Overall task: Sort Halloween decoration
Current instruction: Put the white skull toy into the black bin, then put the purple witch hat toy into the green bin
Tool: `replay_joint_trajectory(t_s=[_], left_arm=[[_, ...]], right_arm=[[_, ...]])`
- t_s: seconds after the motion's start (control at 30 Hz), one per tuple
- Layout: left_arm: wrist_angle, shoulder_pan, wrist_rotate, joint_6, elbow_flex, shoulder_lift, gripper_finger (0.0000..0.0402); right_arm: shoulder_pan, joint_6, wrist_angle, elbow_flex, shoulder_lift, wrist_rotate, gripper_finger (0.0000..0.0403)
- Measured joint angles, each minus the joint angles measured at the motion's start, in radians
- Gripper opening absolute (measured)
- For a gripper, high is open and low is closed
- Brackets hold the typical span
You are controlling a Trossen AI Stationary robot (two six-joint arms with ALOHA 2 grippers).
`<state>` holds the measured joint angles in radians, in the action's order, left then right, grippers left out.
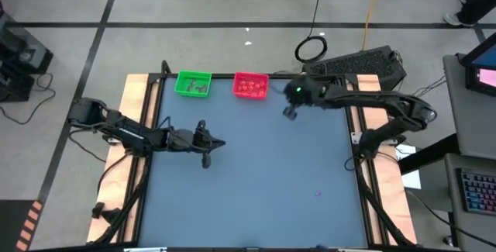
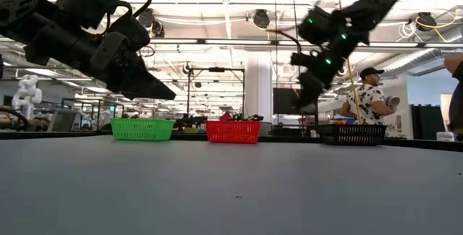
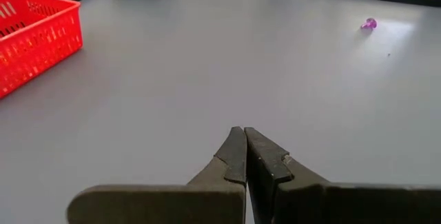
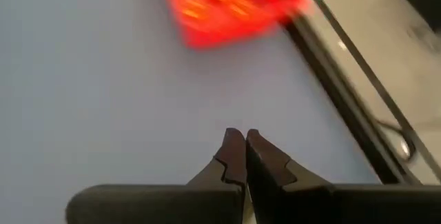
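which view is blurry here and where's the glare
Right wrist view: the red tray is smeared by motion blur, while the shut right gripper stays sharp. Left wrist view: crisp, with the purple trinket clear. Low view: bright ceiling lights wash out the top, leaving the arms as dark silhouettes. High view: evenly lit.

No text or label can be read.

3 trays: green tray [image 1: 193, 83], red tray [image 1: 250, 86], black tray [image 2: 352, 134]. 1 loose purple trinket [image 3: 369, 24] on table, well beyond left fingers.
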<state>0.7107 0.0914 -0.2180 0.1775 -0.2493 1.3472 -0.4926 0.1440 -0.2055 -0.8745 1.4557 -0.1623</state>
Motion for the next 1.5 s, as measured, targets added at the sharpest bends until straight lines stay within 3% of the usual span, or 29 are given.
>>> replay_joint_trajectory(t_s=[0.27,0.7,0.87,1.27,1.4,1.5], left_arm=[[0.017,0.0,0.0,0.0,0.0,0.0,0.0],[0.013,0.0,0.007,0.0,0.0,0.0,0.0],[0.012,0.0,0.008,0.0,0.0,0.0,0.0],[0.014,0.0,0.008,0.0,0.0,0.0,0.0],[0.014,0.0,0.008,0.0,0.0,0.0,0.0],[0.014,0.0,0.008,0.0,0.0,0.0,0.0]], right_arm=[[-0.256,-0.044,0.005,0.094,-0.032,-0.031,0.0],[-0.439,-0.079,0.007,0.096,0.024,-0.07,0.0],[-0.451,-0.106,0.0,0.096,0.077,-0.073,0.0028],[-0.406,-0.106,-0.222,0.001,-0.047,-0.075,0.0185],[-0.357,-0.109,-0.332,-0.026,-0.136,-0.074,0.0196],[-0.295,-0.15,-0.41,-0.03,-0.213,-0.074,0.0182]])
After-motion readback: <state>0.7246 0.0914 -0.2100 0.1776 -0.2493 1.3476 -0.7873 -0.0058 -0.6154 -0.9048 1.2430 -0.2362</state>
